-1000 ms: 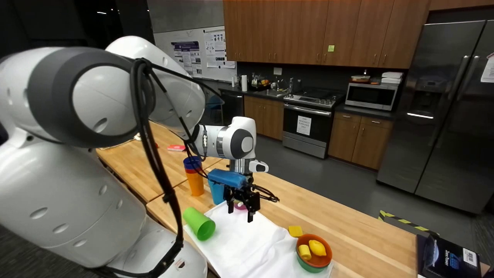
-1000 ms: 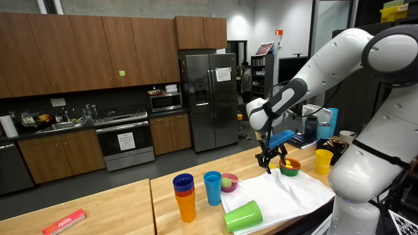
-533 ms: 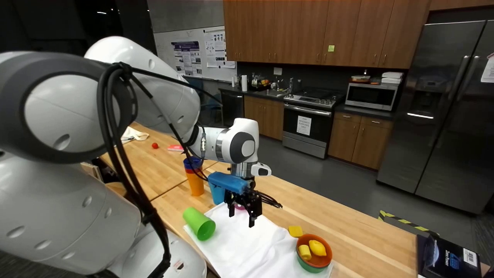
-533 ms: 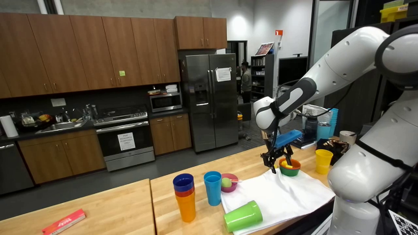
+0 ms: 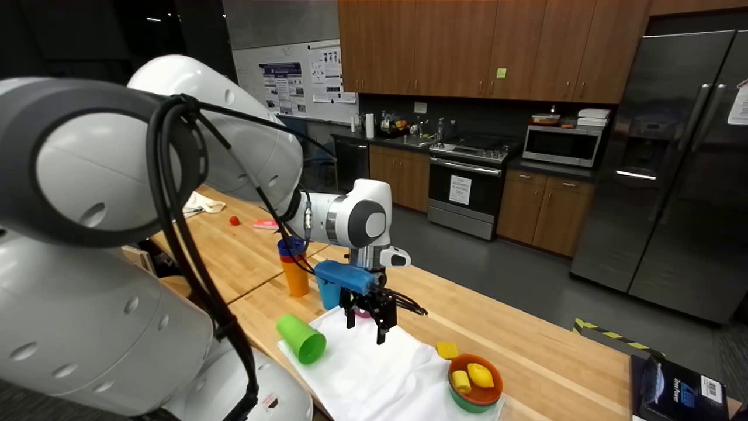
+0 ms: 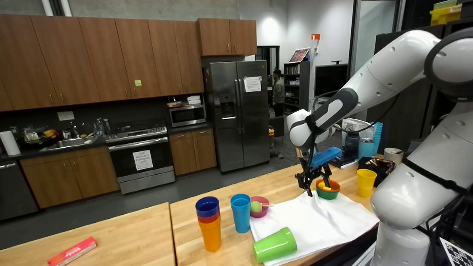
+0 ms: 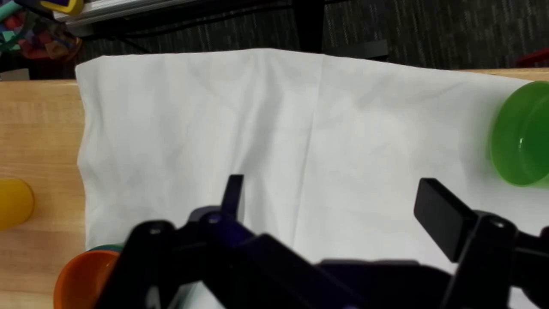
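Observation:
My gripper [image 5: 366, 330] is open and empty above the white cloth [image 5: 374, 374]. In the wrist view its fingers [image 7: 331, 189] stand wide apart with only cloth [image 7: 274, 128] showing between them. A green cup [image 5: 301, 339] lies on its side on the cloth; it also shows in the wrist view [image 7: 523, 133]. An orange bowl [image 5: 479, 399] sits in a green bowl [image 6: 328, 195] at the cloth's edge. It holds a lemon [image 5: 480, 375] and a yellow piece [image 5: 461, 382]. A yellow square block [image 5: 447, 350] lies beside the bowls. The gripper touches none of them.
A blue cup [image 6: 241, 214] and an orange, red and blue cup stack [image 6: 210, 229] stand by a pink bowl [image 6: 265, 210] holding a green ball [image 6: 256, 207]. A yellow cup [image 6: 366, 183] stands near the arm base. A red box [image 6: 72, 252] lies on the adjoining table.
Since one second ago the arm has shifted, carrying the open gripper slightly toward the orange bowl's end of the cloth. Over the last half second nothing has visibly moved.

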{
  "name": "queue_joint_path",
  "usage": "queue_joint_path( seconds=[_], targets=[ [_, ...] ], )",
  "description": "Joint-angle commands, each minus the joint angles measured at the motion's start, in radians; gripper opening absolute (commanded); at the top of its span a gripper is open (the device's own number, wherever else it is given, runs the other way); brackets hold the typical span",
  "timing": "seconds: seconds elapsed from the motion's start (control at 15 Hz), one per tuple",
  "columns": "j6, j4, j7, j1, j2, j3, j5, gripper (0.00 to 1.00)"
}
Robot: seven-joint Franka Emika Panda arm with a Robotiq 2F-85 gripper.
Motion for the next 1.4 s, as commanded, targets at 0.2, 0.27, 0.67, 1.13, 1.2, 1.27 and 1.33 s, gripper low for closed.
queue_joint_path(
  seconds=[0.2,0.27,0.67,1.13,1.2,1.27,1.33],
  targets=[
    [0.007,-0.022,-0.020,-0.004,0.017,0.005,0.004,1.00],
    [0.012,-0.031,-0.029,0.000,0.023,0.002,0.014,1.00],
    [0.033,-0.048,-0.062,-0.005,0.073,-0.014,0.056,1.00],
    [0.032,-0.047,-0.148,-0.011,0.083,-0.065,0.174,1.00],
    [0.043,-0.046,-0.151,-0.015,0.078,-0.076,0.196,1.00],
    [0.047,-0.045,-0.152,-0.018,0.076,-0.084,0.214,1.00],
    [0.051,-0.044,-0.155,-0.021,0.075,-0.090,0.226,1.00]
  ],
)
